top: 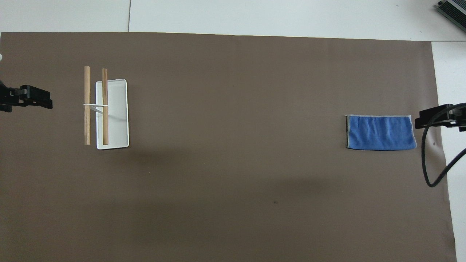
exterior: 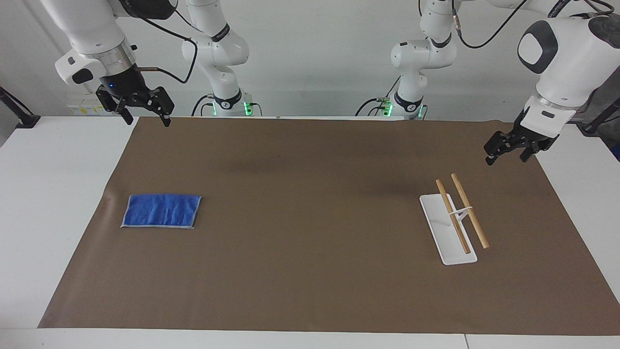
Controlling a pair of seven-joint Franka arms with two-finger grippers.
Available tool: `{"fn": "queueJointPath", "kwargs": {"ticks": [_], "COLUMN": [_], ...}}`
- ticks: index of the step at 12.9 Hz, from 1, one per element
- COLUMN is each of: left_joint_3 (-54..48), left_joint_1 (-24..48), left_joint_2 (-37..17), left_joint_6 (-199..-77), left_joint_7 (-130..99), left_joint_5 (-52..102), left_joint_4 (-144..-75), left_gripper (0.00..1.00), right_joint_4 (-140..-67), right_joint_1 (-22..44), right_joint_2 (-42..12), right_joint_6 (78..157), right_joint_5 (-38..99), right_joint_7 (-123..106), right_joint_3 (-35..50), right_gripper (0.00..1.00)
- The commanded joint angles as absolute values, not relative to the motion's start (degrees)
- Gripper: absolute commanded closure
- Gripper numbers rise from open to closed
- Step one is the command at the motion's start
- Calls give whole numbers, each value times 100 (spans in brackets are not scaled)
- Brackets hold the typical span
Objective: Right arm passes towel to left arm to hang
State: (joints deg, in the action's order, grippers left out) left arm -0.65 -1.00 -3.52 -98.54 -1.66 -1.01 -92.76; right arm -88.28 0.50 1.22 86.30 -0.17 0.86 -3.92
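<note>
The blue towel [exterior: 162, 211] [top: 381, 132] lies flat on the brown mat toward the right arm's end of the table. High over the mat's edge there hangs my right gripper [exterior: 147, 118] [top: 418, 122], open and empty, its cable trailing from the wrist. At the left arm's end stands the rack [exterior: 448, 228] [top: 112, 112], a white base plate carrying two wooden rods [exterior: 461, 211] [top: 87, 105]. My left gripper [exterior: 506, 157] [top: 45, 102] hovers open and empty over the mat's edge beside the rack.
The brown mat [exterior: 310, 232] [top: 233, 182] covers most of the white table [exterior: 43, 194]. A loose black cable [top: 433, 160] loops down from the right wrist. Both arm bases [exterior: 227, 104] stand at the robots' edge of the table.
</note>
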Motion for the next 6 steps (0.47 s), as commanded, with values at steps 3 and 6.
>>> {"fn": "queueJointPath", "kwargs": {"ticks": [3, 6], "left_joint_3": [-9, 35], "left_joint_1": [-105, -141], "left_joint_2": [-167, -167], "left_joint_6": [-9949, -9949], "left_joint_7": [-158, -167], "left_joint_5": [-149, -158], "left_joint_4": [-9492, -9492], "left_gripper": [0, 0], "right_joint_4": [-8930, -8938], "right_joint_1": [35, 35], "right_joint_2": [229, 237], "right_joint_6": [8640, 8622], "right_joint_5": [61, 79], "right_joint_7": [141, 88], "right_joint_3": [-457, -483], "right_gripper": [0, 0]}}
